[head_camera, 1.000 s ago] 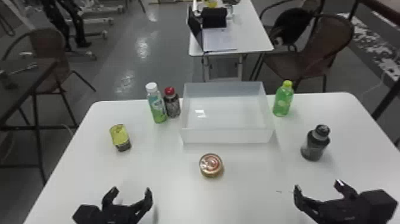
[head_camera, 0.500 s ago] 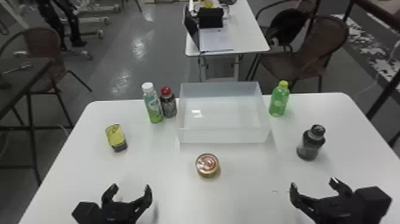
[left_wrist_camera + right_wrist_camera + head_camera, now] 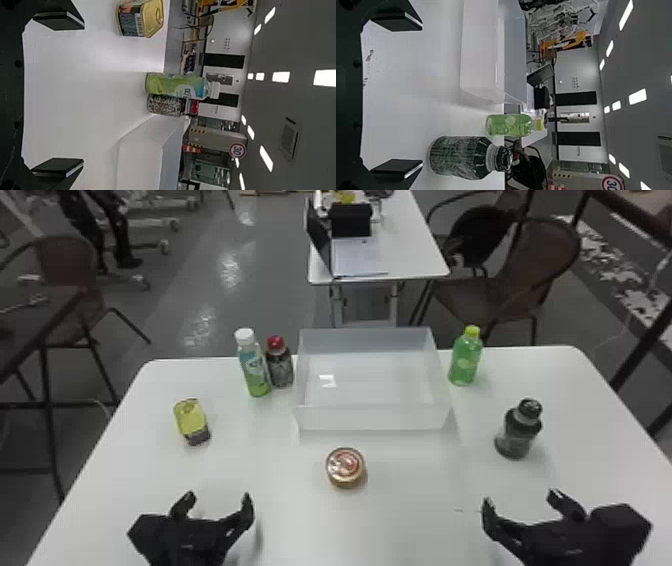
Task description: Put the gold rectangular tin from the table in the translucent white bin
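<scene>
The step in hand looks to be getting the left tool (image 3: 216, 496) onto the gold rectangular tin (image 3: 191, 417), which stands lid up on the table (image 3: 400, 520), ahead of that tool and somewhat to its left. The tool's fingers are apart with nothing between them, so it can go forward and left as it is, staying low until the pads sit beside the tin's walls rather than over its lid. Best to turn the wrist so the pads meet two opposite flat sides; a grip across the corners could make it twist. How squarely the sides face the tool is hard to judge from here. The round tin (image 3: 345, 466), ahead and right of the left tool, is the wrong one. After a straight lift, the way to the translucent white bin (image 3: 372, 418), ahead and right, wants enough height to pass the white-capped bottle (image 3: 256, 371) and the near wall. The right tool (image 3: 521, 496), fingers also apart and empty, can wait.
</scene>
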{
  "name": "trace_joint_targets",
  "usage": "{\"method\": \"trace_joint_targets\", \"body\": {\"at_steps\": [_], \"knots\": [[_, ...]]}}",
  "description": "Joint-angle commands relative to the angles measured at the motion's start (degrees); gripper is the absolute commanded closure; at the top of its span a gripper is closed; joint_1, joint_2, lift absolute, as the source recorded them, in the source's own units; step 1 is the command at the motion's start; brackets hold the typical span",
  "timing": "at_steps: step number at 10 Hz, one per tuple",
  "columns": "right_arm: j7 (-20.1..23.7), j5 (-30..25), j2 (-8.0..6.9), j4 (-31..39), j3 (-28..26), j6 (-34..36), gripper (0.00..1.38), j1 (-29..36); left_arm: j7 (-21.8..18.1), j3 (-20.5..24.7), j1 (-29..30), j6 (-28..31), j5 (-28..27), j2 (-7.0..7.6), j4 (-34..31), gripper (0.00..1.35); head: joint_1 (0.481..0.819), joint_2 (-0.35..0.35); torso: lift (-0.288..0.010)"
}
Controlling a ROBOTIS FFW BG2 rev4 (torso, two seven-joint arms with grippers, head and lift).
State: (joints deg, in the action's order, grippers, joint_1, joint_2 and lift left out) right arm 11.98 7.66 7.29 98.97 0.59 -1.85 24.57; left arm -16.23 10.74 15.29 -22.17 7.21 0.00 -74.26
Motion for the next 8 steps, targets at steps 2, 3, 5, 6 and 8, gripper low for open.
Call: {"method": "trace_joint_targets", "body": {"at_steps": [2, 3, 5, 6, 8], "knots": [[0.1, -0.1, 0.0, 0.3, 0.0, 0.0, 0.08, 0.0, 3.5, 1.9, -2.7, 0.8, -3.3, -0.15, 2.0, 0.1, 0.695, 0.108, -0.056], [0.1, -0.1, -0.09, 0.3, 0.1, 0.0, 0.08, 0.0, 4.6, 2.4, -4.2, 0.8, -3.9, -0.15, 3.2, 0.1, 0.695, 0.122, -0.056], [0.1, -0.1, -0.44, 0.2, 0.5, 0.0, 0.08, 0.0, 8.0, 1.6, -7.9, 0.8, -3.8, -0.15, 5.5, 0.11, 0.695, 0.144, -0.056], [0.3, -0.2, -0.79, 0.0, 0.5, 0.0, 0.08, 0.0, 9.3, 1.0, -9.5, 1.0, -3.3, -0.15, 6.9, 0.12, 0.695, 0.147, -0.056], [1.1, -0.5, -1.67, -0.3, 0.5, 0.0, 0.08, -0.2, 10.1, 0.3, -13.0, 3.1, -3.3, -0.15, 10.1, 0.11, 0.695, 0.149, -0.056]]}}
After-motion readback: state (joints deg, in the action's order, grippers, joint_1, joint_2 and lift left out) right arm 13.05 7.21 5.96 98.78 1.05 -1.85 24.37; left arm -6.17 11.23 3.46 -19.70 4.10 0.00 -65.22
